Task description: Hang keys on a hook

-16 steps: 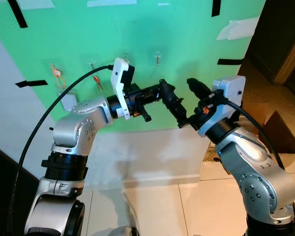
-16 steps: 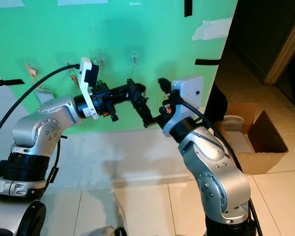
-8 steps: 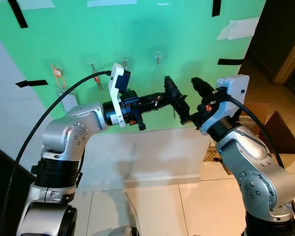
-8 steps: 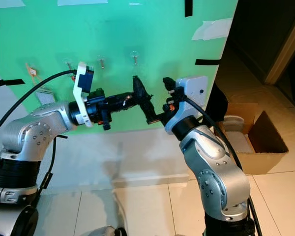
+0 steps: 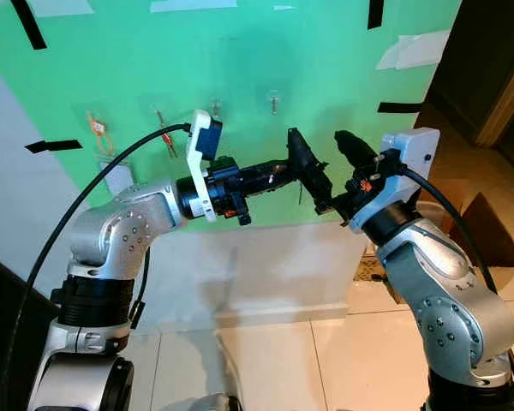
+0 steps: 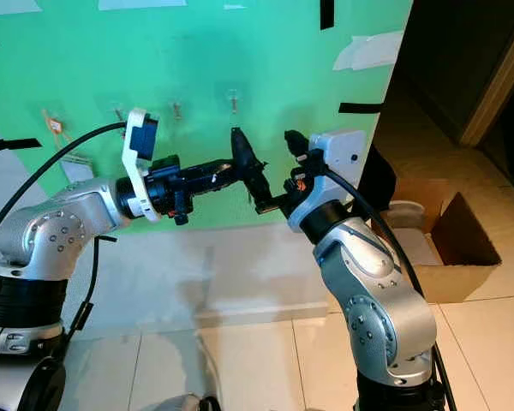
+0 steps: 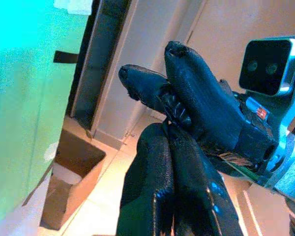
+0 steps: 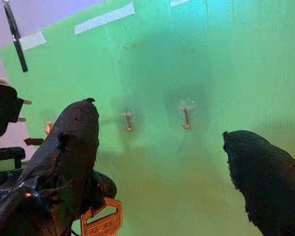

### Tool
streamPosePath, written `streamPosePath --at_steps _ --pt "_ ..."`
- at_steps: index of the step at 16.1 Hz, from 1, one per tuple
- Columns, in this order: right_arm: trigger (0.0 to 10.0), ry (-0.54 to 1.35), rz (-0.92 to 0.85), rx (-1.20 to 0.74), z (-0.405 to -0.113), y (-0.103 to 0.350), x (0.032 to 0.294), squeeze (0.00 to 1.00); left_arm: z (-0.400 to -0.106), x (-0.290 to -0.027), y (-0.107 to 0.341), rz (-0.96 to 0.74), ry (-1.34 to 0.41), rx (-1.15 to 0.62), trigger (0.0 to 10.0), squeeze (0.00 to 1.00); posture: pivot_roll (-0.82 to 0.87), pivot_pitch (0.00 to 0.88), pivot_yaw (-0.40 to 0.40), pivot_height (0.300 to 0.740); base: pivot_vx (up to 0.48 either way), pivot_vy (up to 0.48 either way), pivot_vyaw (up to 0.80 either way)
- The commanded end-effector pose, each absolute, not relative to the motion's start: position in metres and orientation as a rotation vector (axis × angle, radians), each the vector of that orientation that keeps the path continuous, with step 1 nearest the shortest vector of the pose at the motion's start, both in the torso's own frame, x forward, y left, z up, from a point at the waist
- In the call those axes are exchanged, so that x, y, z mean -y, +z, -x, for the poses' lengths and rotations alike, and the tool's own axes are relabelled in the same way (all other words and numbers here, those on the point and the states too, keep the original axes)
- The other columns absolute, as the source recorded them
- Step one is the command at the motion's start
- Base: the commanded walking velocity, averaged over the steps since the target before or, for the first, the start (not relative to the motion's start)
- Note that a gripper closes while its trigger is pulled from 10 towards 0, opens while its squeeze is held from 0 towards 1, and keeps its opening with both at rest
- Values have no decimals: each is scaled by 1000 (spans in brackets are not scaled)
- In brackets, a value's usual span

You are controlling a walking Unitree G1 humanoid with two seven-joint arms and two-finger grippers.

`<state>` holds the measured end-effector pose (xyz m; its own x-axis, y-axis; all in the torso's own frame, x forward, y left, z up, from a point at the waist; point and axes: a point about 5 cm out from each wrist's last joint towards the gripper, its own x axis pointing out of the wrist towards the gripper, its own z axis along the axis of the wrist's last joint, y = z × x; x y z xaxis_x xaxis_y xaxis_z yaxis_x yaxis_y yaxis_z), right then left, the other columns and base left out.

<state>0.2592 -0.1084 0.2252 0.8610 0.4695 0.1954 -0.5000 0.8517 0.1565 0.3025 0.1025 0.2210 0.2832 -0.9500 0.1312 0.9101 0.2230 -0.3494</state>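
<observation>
One key (image 8: 102,222), under L gripper (image 5: 301,167)

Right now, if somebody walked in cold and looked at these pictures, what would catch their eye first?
The bright green board on the wall stands out first, with small hooks in a row and black tape strips. In front of it the left gripper, fingers shut, meets the right gripper, which is open. An orange key hangs by the right gripper's finger, and a cardboard box sits on the floor to the right.

Green wall panel (image 5: 240,60) — strips of black and white tape (image 5: 408,50); cream tiled floor (image 5: 265,360); open cardboard box (image 6: 450,248) at right — dark doorway behind.
</observation>
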Motion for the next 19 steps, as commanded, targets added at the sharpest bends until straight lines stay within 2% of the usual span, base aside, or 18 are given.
streamPosePath --at_steps 1,5,10,13,15,19 --pt "10000 447 -195 84 -264 213 114 0 -295 -101 241 388 -1369 -38 10000 0 -150 0 99 740 0 0 0" --pt "10000 302 -221 52 -272 205 130 0 -288 -105 245 407 -1420 -48 10000 0 -148 0 101 740 0 0 0" --pt "10000 74 -300 27 -278 194 162 0 -294 -121 245 383 -1353 -56 10000 0 -140 0 99 740 0 0 0" --pt "10000 17 -266 -21 -275 182 171 0 -306 -133 243 323 -1251 -49 10000 0 -140 0 101 740 0 0 0" --pt "10000 6 -205 -65 -272 173 173 0 -325 -139 239 270 -1108 -61 10000 0 -139 0 103 740 0 0 0" --pt "10000 53 -179 -102 -265 166 161 0 -355 -139 228 234 -927 -87 10000 0 -136 0 114 740 0 0 0"
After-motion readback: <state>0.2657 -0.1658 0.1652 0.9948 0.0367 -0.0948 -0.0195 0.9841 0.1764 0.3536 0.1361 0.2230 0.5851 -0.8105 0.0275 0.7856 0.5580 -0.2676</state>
